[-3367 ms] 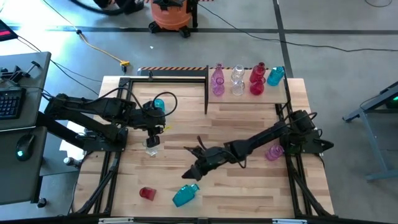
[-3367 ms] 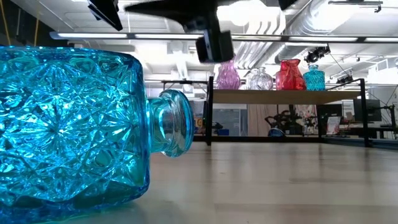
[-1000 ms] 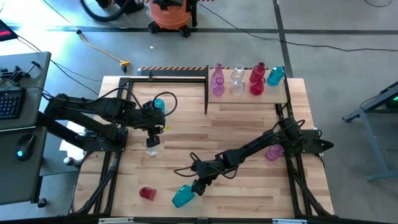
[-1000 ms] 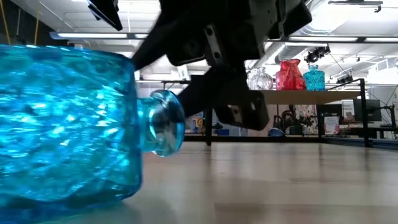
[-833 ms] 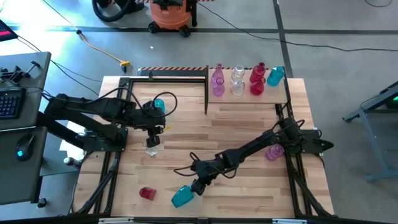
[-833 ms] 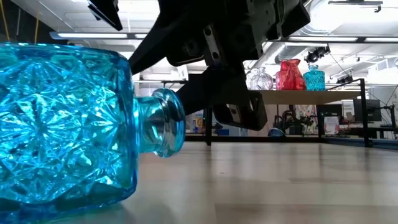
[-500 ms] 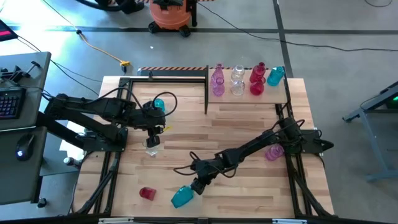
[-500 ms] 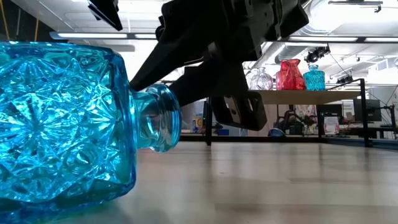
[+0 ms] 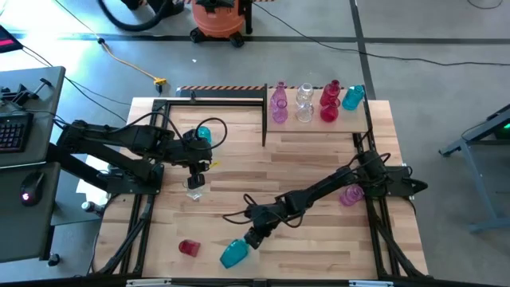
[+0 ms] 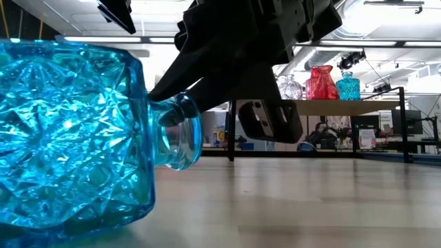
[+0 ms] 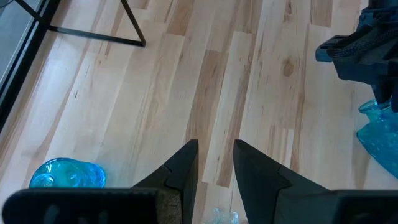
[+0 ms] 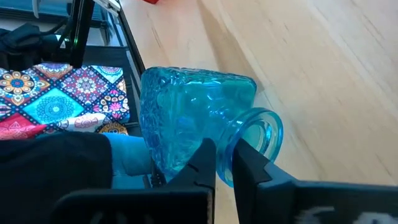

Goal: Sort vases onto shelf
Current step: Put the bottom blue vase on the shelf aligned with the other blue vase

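Right gripper (image 9: 252, 237) low at six o'clock on the table, fingers nipped onto the rim of the teal vase (image 9: 233, 252) — one inside the mouth, one outside, by the right wrist view; vase on its side, mouth toward the gripper, body at seven o'clock of it; red vase (image 9: 188, 248) near, at nine o'clock.

Thick cut glass, so probably heavy for its size and rigid; faceted body gives some purchase, yet smooth glass on hard fingers likely slippery, and brittle if dropped; rim a narrow, strong place to hold, though the body's weight hanging off it could swing or twist the vase; slow lift advisable.

Right arm stretched long and flat across the table from its base at three o'clock, wrist angled down to the vase.

Left gripper (image 11: 211, 163) waiting at nine o'clock, fingers a little apart, holding nothing, above a clear vase (image 9: 195, 187); shelf (image 9: 319, 119) at one o'clock — four vases upright on it.
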Robot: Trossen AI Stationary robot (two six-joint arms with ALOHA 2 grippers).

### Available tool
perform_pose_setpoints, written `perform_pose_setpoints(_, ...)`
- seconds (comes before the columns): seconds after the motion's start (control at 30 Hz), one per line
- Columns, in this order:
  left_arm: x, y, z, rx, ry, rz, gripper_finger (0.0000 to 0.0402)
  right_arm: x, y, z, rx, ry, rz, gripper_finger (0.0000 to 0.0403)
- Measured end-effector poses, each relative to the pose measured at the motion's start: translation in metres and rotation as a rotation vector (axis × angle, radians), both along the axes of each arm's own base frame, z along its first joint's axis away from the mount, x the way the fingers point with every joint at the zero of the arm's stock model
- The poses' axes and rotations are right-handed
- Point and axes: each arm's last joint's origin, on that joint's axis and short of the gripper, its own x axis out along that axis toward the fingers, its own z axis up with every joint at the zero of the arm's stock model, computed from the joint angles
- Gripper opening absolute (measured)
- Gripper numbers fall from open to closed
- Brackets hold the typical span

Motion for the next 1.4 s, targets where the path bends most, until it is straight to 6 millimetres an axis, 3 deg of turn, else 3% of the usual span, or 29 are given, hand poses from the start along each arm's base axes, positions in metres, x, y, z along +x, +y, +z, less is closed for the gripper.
perform_pose_setpoints(0.47, 0.000, 0.000, 0.000, 0.000, 0.000, 0.000, 0.0090, -0.012, -0.006, 0.023, -0.024, 0.065, -0.064, 0.0001)
perform_pose_setpoints(0.7, 0.000, 0.000, 0.000, 0.000, -0.003, 0.000, 0.0090, -0.028, -0.012, 0.039, -0.087, 0.142, -0.044, 0.0001)
perform_pose_setpoints(1.03, 0.000, 0.000, 0.000, 0.000, -0.004, 0.000, 0.0090, -0.051, -0.039, 0.076, -0.184, 0.194, -0.047, 0.0000)
perform_pose_setpoints(1.4, 0.000, 0.000, 0.000, 0.005, -0.004, -0.008, 0.0090, -0.096, -0.070, 0.122, -0.277, 0.300, -0.097, 0.0000)
